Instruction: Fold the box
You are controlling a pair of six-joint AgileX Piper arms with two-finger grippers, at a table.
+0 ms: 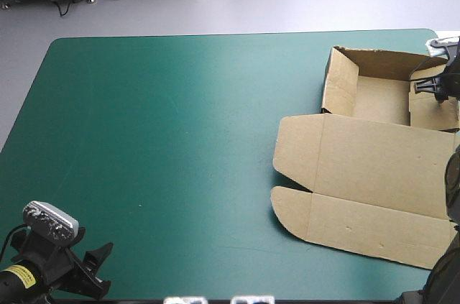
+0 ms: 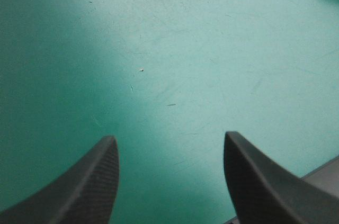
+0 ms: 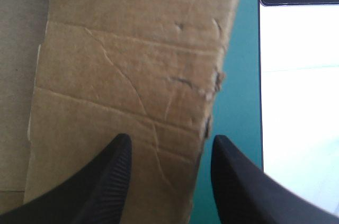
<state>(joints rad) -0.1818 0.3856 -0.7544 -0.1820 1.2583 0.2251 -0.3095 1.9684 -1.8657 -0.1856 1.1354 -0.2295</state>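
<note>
Left fingers apart over teal-green cover; right fingers apart at wall of open brown box, lid flat.

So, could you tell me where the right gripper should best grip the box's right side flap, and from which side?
Probably at the flap's ragged outer edge, coming from the table's right side. The open right gripper straddles that edge, one finger over board, the other over the teal-green cover; the sheet is thin, so pinching across it suits.
</note>
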